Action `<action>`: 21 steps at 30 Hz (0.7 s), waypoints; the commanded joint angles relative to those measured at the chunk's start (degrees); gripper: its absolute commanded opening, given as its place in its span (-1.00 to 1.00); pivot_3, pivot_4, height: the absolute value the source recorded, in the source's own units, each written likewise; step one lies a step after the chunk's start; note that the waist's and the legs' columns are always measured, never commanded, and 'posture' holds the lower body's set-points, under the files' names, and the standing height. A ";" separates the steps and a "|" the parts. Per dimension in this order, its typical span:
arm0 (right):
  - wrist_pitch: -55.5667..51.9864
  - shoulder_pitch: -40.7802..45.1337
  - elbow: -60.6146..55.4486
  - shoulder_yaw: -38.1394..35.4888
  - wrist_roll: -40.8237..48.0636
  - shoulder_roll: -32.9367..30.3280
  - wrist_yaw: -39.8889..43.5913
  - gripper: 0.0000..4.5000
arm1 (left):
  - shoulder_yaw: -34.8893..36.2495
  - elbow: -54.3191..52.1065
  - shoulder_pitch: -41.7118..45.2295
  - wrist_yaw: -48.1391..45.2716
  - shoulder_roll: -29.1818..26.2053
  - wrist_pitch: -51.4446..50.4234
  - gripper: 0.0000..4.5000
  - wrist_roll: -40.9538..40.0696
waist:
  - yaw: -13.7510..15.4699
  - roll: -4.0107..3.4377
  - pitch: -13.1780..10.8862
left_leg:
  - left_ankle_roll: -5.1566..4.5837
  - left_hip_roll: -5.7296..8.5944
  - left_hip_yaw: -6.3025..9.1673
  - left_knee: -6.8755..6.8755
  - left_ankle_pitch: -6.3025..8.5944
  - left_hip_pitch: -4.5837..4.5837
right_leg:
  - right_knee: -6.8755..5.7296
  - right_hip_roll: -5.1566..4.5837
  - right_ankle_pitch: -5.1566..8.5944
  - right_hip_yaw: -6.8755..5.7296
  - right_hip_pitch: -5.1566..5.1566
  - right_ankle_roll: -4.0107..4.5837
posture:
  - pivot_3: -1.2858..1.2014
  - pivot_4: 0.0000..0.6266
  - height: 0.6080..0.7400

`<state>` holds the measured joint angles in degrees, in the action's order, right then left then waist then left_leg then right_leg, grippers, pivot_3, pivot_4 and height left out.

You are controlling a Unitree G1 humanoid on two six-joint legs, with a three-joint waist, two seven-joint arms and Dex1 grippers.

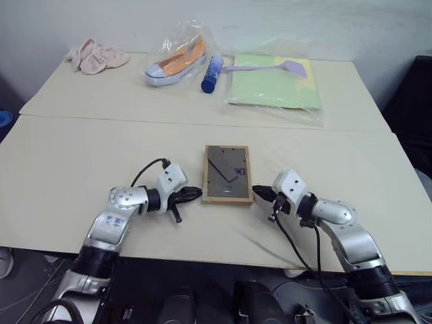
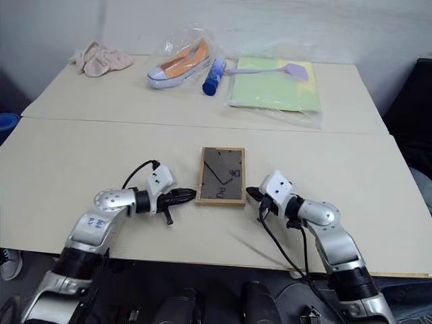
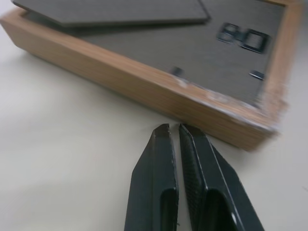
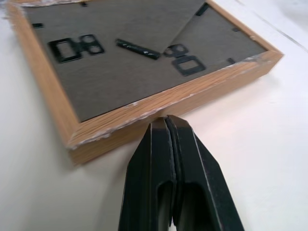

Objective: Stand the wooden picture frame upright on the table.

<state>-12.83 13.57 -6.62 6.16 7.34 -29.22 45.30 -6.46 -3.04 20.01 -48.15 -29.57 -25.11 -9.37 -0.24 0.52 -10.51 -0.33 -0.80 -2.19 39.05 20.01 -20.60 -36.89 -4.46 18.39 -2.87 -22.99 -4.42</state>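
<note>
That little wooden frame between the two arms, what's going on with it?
The robot is about to stand it up. The wooden picture frame lies flat on the table, back panel up. The left gripper and the right gripper are both shut, their tips at the frame's opposite side edges, near its front corners. It isn't lifted yet. A shoe in a bag, a green folder and a cloth sit farther back.

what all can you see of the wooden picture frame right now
The wooden picture frame is a small light-wood rectangle lying flat, back side up, on the table. Its grey-brown back panel carries a folded prop strut and small black metal fittings, and the wood edges look scuffed pale. The shut left gripper and right gripper point at its opposite sides near the close end; whether they touch it is unclear.
</note>
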 commanded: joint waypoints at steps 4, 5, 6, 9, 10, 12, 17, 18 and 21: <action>-2.43 -2.78 -5.24 -2.21 1.92 -2.36 0.03 -1.00 | 6.05 -8.34 -5.32 2.76 -1.84 -8.98 -0.86 -4.88 | -0.01 0.00 0.00 | -0.02 0.00 0.01 0.00 0.01 0.00 | 0.01 -0.02 0.00 0.01 0.01 0.00 | 0.03 -0.52 1.00; -2.48 -2.98 -5.16 -2.54 2.04 -2.82 0.12 -1.00 | 7.55 -8.17 -5.55 3.47 -2.20 -11.82 -0.74 -5.85 | 0.01 0.00 0.00 | -0.03 0.00 0.01 0.00 0.02 0.00 | 0.01 -0.02 0.00 0.01 0.01 0.00 | 0.03 -0.52 1.00; -2.47 -3.06 -5.05 -2.81 2.04 -3.30 0.17 -1.00 | 9.60 -7.92 -5.39 3.95 -2.37 -15.69 -0.69 -7.90 | 0.02 0.00 0.00 | -0.03 0.00 0.03 0.00 0.02 0.00 | 0.01 -0.02 0.00 0.00 0.01 0.01 | 0.03 -0.52 1.00; -2.28 -2.70 -4.66 -3.20 2.51 -4.77 1.48 -1.00 | 16.75 -4.11 0.49 1.87 -4.08 -40.50 -0.36 -19.74 | -0.01 0.00 0.00 | -0.03 0.00 0.04 0.00 0.02 0.00 | 0.01 -0.01 0.00 0.00 0.01 0.01 | 0.03 -0.52 1.00; -2.13 -2.46 -4.42 -2.99 2.51 -5.05 1.94 -1.00 | 17.91 -2.01 3.12 0.82 -5.13 -48.84 -0.23 -22.83 | -0.01 0.02 -0.01 | -0.03 0.00 0.04 0.01 0.02 0.00 | -0.01 -0.01 0.00 0.00 0.01 0.01 | 0.03 -0.52 1.00; -1.79 -1.90 -3.94 -2.49 2.33 -5.15 2.24 -1.00 | 19.42 2.89 8.93 0.38 -5.69 -58.62 0.06 -26.16 | 0.00 0.03 0.01 | -0.02 0.01 0.08 0.03 0.01 -0.01 | -0.02 0.03 0.01 -0.07 0.01 0.01 | 0.03 -0.52 1.00; -1.52 0.33 -2.31 -1.06 1.08 -5.11 2.53 -1.00 | 17.92 17.15 22.17 4.94 -1.20 -67.38 0.75 -25.94 | 0.22 0.04 0.01 | -0.08 0.14 0.09 0.06 0.03 -0.07 | 0.00 0.00 0.01 -0.04 0.02 -0.01 | 0.03 -0.52 1.00; -1.56 0.82 -2.04 -0.68 0.84 -5.01 2.48 -1.00 | 17.86 19.25 23.83 5.81 0.00 -67.39 0.84 -26.19 | 0.20 0.05 0.01 | -0.08 0.15 0.10 0.06 0.03 -0.07 | -0.01 0.00 0.01 -0.05 0.02 -0.01 | 0.03 -0.52 1.00; -1.60 2.26 -1.51 0.43 0.24 -4.41 2.31 -1.00 | 15.23 23.47 27.03 7.28 2.73 -67.39 0.84 -26.65 | 0.16 0.05 0.01 | -0.06 0.14 0.08 0.07 0.02 -0.09 | 0.01 0.01 0.00 -0.06 -0.01 -0.01 | 0.03 -0.52 1.00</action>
<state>-15.03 15.09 -7.51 6.42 7.93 -33.78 47.64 10.17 18.82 45.65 -41.77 -27.44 -92.10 -34.61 -0.08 0.57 -10.51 -0.38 -0.67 -2.12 39.12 20.02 -20.69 -36.89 -4.45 18.39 -2.92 -23.01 -4.44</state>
